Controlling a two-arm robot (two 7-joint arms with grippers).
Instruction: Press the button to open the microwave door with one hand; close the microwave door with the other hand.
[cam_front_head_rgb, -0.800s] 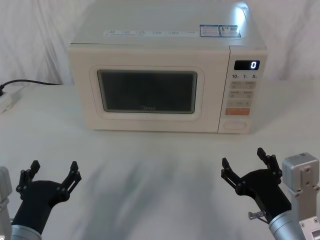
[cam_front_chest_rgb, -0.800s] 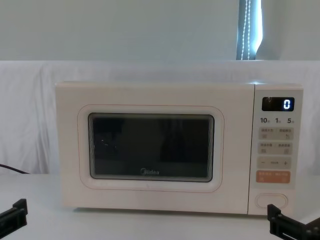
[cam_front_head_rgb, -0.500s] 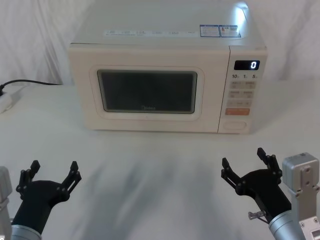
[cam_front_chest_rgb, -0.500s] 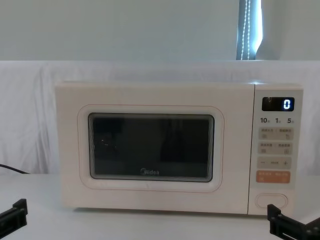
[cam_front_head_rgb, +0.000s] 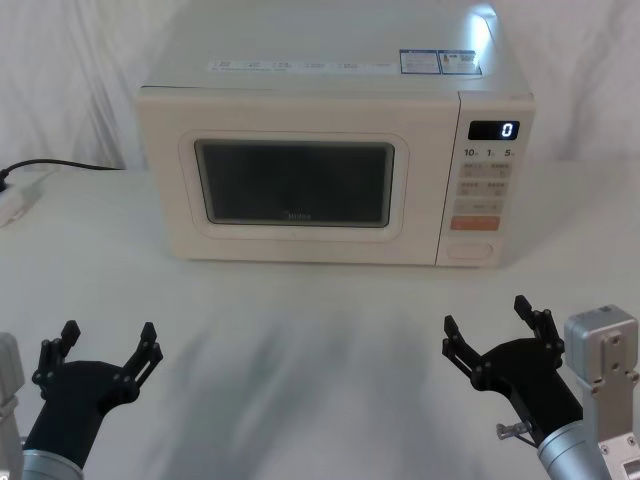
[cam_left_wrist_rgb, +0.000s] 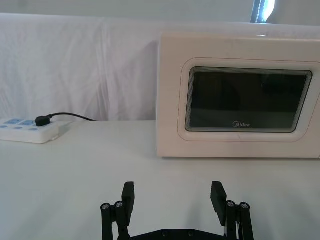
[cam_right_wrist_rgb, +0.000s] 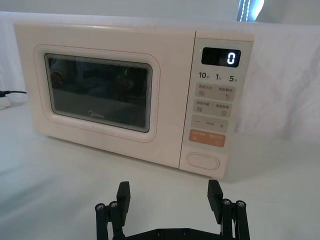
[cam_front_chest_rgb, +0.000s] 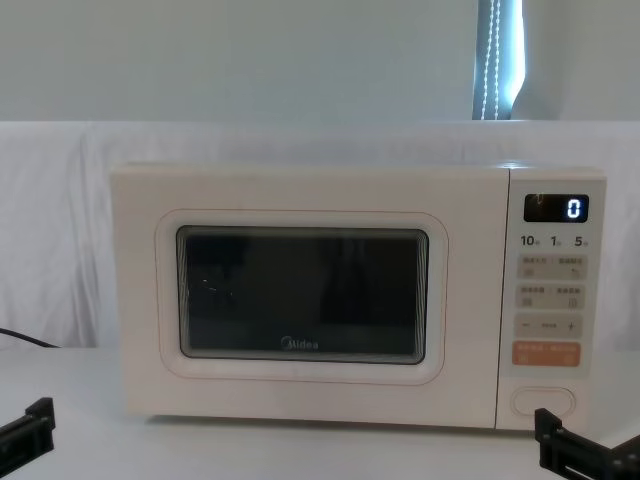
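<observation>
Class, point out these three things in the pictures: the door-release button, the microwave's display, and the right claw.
button (cam_right_wrist_rgb: 203, 160), right wrist view, middle of the pill-shaped key.
display (cam_right_wrist_rgb: 221, 57), right wrist view, the black screen beside the "0".
right claw (cam_front_head_rgb: 492, 322), head view, midway between its open fingertips.

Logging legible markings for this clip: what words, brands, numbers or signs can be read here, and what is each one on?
"Midea": below the dark window on the door of the boxy cream-white microwave.
"0": on its black digital display.
"10", "1", "5": key labels under the display.
"−", "+": on one small beige key.
Small beige labelled keys, orange rectangular key, stickers on the top: too small to read.
Wide pill-shaped cream button: unmarked.
</observation>
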